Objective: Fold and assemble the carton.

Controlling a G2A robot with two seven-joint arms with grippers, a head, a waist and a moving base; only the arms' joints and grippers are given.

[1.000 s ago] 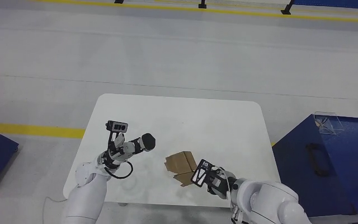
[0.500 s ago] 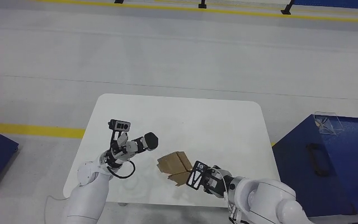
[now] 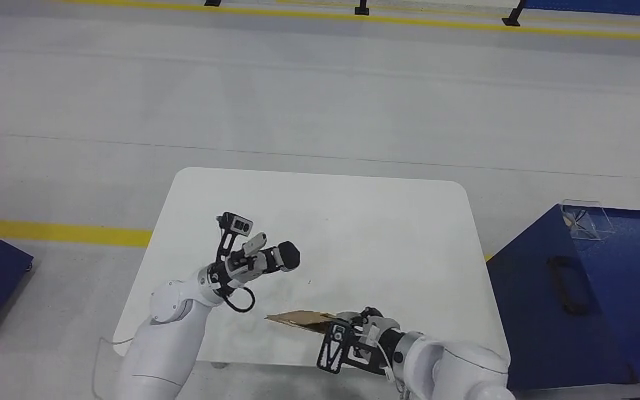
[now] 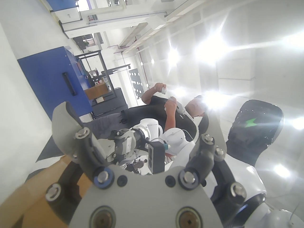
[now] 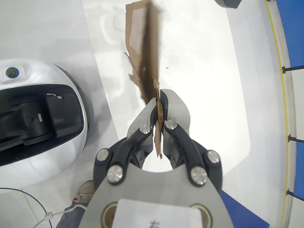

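I hold the cardboard carton (image 5: 144,48) in the right gripper (image 5: 160,96), whose fingers are pinched tight on one ragged flap at the carton's near end. The rest juts out unsupported and lies nearly edge-on to the top camera. It hangs over the white table, just inside the near edge, on the robot's side, collapsed almost flat rather than squared up.

The left gripper (image 4: 135,119) is raised over the table with its fingers spread wide and nothing between them. A brown cardboard face shows just past one of its fingers, but I cannot tell whether they touch.

The pinch is my main worry. The grip is only a thin, frayed strip of board, so I judge that any twist or quick swing could tear the flap or let it slide out. The carton would then probably drop onto the table.

Bringing the left hand in is the second risk. Its camera faces the room and not the work, so a finger could strike the panel and crease it off the score line, or knock it out of the right hand's hold.
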